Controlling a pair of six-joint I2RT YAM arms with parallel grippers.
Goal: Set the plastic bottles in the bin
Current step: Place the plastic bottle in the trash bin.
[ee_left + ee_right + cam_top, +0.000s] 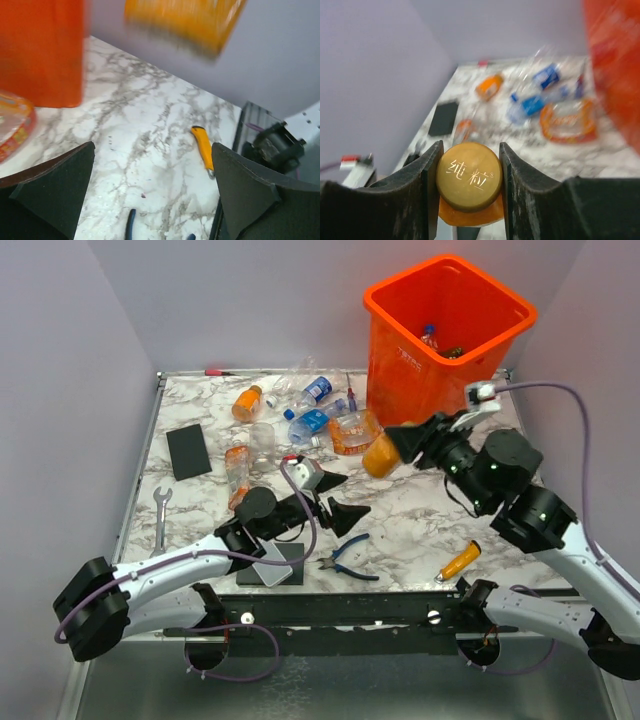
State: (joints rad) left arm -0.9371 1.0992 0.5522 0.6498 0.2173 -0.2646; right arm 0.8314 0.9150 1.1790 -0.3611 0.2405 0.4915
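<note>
Bottle, orange with a gold cap stamped in characters, clamped between right fingers; left fingers spread wide.

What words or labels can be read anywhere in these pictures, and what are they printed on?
"纯粒", with a small ® mark: on the gold cap of the orange bottle pinched in the right gripper.
Blue-labelled bottles on the table: print is there, but too small and blurred to read.
Crushed bottle with the orange band: label unreadable.
Orange bin: letters on its side, too small and faint to read surely.
</note>
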